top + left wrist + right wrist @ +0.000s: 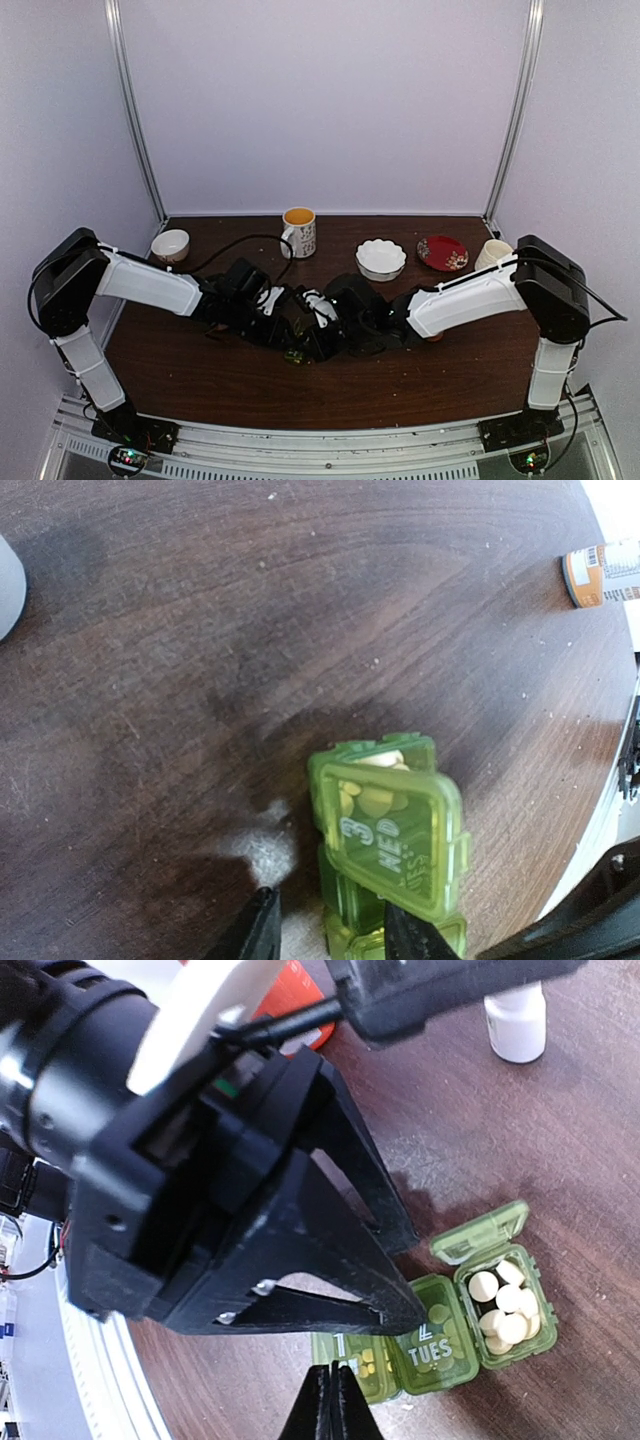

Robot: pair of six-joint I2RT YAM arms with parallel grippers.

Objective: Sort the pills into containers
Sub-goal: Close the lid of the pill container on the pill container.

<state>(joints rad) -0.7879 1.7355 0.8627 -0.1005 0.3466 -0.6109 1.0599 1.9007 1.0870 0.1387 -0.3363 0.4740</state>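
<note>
The containers are one green pill box (395,865) (450,1335) lying on the dark wood table (200,660). Its lid marked WED (400,840) stands ajar over yellowish pills (375,798). In the right wrist view the end compartment is open and holds white round pills (503,1305), and the TUES lid (440,1345) is down. My left gripper (335,932) (415,1280) is open and straddles the box, with a gap on one side. My right gripper (330,1385) is shut, its tips at the compartment marked 1. From above, both wrists crowd over the box (296,355).
An orange bottle (600,572) (300,1005) and a small white bottle (517,1020) are on the table nearby. Along the back stand a small bowl (170,245), a mug (299,232), a white bowl (381,258), a red plate (442,252) and a white cup (492,254).
</note>
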